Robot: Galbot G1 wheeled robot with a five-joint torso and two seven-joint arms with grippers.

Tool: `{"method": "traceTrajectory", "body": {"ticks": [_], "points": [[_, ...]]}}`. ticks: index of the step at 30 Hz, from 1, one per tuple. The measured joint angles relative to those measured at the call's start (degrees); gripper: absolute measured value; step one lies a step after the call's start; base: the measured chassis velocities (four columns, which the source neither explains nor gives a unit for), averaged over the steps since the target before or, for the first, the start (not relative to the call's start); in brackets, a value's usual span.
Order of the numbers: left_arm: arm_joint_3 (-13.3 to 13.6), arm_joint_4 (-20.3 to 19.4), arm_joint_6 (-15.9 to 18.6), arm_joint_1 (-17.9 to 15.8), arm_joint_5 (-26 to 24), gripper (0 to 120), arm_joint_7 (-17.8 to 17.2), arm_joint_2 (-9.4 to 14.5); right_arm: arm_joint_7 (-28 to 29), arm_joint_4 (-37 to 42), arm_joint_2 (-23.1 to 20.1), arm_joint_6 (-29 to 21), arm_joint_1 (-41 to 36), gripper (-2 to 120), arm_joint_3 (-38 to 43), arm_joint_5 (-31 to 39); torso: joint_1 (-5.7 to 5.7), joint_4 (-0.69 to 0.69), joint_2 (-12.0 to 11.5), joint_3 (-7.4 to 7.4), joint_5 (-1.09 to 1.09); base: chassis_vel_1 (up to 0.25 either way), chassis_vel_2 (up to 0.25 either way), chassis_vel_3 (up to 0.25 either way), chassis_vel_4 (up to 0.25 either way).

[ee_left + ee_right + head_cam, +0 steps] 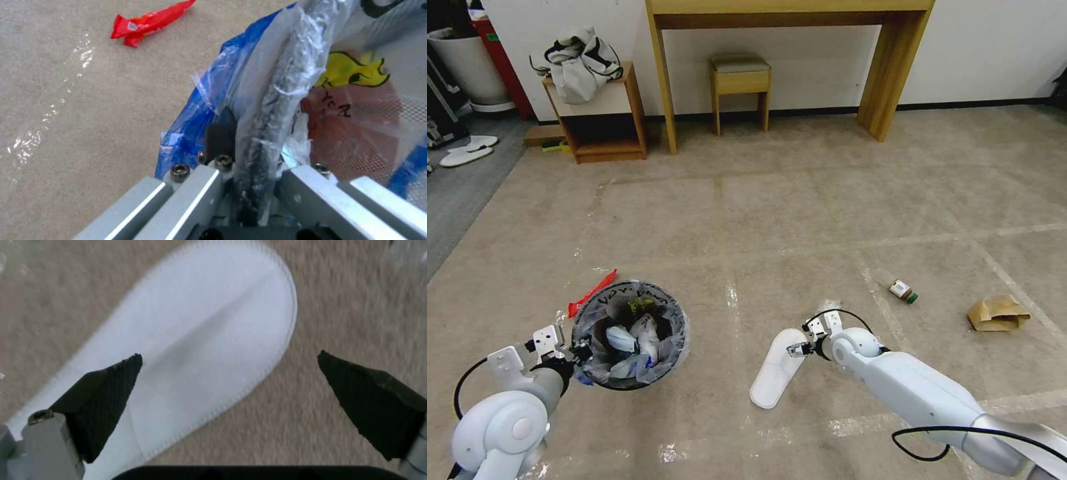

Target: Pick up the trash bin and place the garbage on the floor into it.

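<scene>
Left end effector (pixel 582 352) clamped on the near-left rim of the trash bin (pixel 629 333); in the left wrist view its fingers (pixel 220 133) pinch the dark rim and the crinkled clear liner with blue edging between them. Bin round, mouth up, bag folded over the rim, black lettering on the film. Inside: white crumpled pieces, a bit of yellow-green. Whether the bin rests on the floor (pixel 800 220) or hangs just off it, cannot tell.

Red wrapper (pixel 591 293) lies on the carpet just beyond the left end effector, touching or nearly touching the bin's far-left edge; long and thin, glossy, twisted, its long axis running from near-left to far-right.

Right end effector (pixel 796 349) released, jaws spread wide, low over the toe end of the white slipper (pixel 776 369). In the right wrist view one black ribbed pad (pixel 106 396) sits over the slipper's upper, the other over bare carpet beside it. Slipper flat, soft white fabric, stitched edge, rounded toe; long axis runs from the end effector back toward the robot and slightly left.

Beyond and to the right of the right end effector: small brown bottle (pixel 904 291) on its side, green cap pointing right. Farther right, crumpled brown paper bag (pixel 998 313).

Floor beige short pile, pale tape grid.
</scene>
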Motion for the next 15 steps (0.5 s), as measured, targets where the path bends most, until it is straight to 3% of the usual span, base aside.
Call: {"method": "traceTrajectory", "body": {"ticks": [4,9,15], "points": [[-0.1,-0.2,0.0,0.3,0.5,0,0.2,-0.5,6.1,-0.3,0.3,-5.3,0.7,100,-0.8,7.2,0.00,-0.01,0.0,0.00,-0.01,0.000,0.000,0.000,0.000],[-0.4,-0.5,0.0,0.2,0.6,0,0.2,-1.0,9.5,-2.1,1.8,-7.3,1.9,100,-1.6,12.7,0.00,-0.02,0.0,0.00,-0.03,0.000,0.000,0.000,0.000],[-1.5,-1.4,-0.1,0.9,0.7,0,0.8,-1.2,12.0,-5.8,9.4,-6.9,3.1,100,0.5,16.4,0.00,0.03,0.0,0.00,0.00,0.000,0.000,0.000,0.000]]}}
